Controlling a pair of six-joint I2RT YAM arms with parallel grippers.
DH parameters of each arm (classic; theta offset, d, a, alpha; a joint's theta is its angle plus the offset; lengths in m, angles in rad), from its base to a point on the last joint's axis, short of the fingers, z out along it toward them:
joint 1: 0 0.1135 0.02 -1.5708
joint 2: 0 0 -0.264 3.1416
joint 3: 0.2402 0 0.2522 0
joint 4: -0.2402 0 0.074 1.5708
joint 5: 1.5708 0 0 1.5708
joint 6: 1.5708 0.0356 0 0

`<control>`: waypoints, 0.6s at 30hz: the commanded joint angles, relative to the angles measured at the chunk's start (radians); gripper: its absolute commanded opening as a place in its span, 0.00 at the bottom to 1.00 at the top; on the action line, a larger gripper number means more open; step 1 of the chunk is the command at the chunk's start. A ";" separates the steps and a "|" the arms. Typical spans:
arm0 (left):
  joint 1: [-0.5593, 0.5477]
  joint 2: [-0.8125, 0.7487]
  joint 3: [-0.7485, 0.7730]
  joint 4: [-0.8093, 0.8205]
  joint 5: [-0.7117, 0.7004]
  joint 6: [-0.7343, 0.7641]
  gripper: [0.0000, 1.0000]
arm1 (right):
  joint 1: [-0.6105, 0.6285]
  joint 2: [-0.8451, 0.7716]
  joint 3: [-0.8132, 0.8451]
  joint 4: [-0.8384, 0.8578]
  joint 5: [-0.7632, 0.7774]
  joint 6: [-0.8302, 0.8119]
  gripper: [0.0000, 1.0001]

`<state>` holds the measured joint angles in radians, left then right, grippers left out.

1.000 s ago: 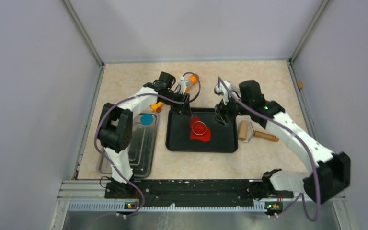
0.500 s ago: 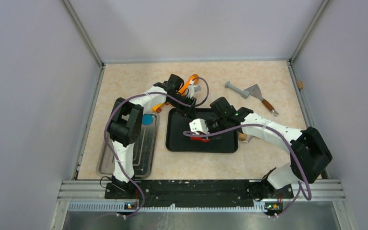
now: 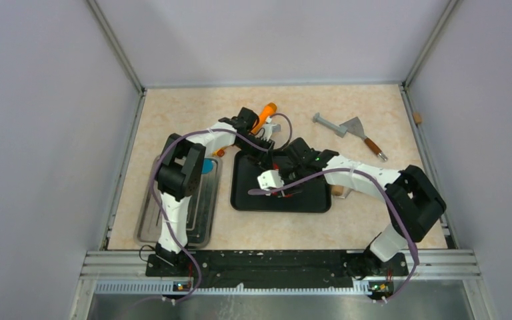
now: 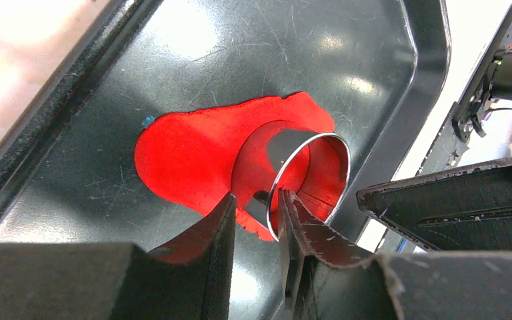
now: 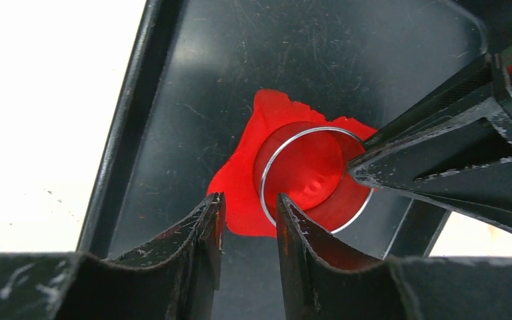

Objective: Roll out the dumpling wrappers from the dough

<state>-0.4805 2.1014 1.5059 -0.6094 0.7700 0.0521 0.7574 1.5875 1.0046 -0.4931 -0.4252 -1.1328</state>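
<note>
**A:** Now, our right claw (image 5: 248, 205) hangs slightly parted over one side of the metal ring (image 5: 305, 129). The ring's wall lies between its fingers with a gap showing, so nothing is pinched.

**B:** And our left claw (image 4: 257, 199)?

**A:** It straddles the opposite side. It only brackets the wall and does not clamp it. The ring stands on the dough (image 5: 243, 180), a flat red sheet in the black tray (image 5: 193, 80).

**B:** What has changed?

**A:** A second ago our right arm sat at the tray's right edge. It has swung in over the sheet, and from above it hides most of the red. The rolling pin (image 3: 337, 191) is nearly covered by that arm, while the scraper (image 3: 355, 127) behind it has come into sight.

**B:** So we judge the rolling done and the cutting in hand, with both claws there to steady or lift the ring.

**A:** Further out, the beige table (image 3: 173, 107) carries a metal tray (image 3: 193, 223) with a blue disc (image 3: 205, 167) at left. An orange-handled tool (image 3: 267, 109) lies behind. Plain grey walls (image 3: 40, 133) close three sides.
</note>
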 commanded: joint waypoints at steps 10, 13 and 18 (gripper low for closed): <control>-0.007 0.009 0.039 0.011 0.020 -0.006 0.28 | 0.012 0.073 0.052 0.042 0.015 -0.044 0.27; -0.008 0.010 0.039 0.011 0.017 -0.005 0.26 | 0.014 0.081 0.055 0.040 0.013 -0.038 0.22; -0.008 0.016 0.037 0.010 0.010 -0.001 0.19 | 0.013 0.093 0.058 0.037 0.009 -0.032 0.15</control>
<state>-0.4850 2.1036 1.5112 -0.6075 0.7719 0.0471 0.7574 1.6676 1.0176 -0.4519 -0.3912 -1.1587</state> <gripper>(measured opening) 0.215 0.172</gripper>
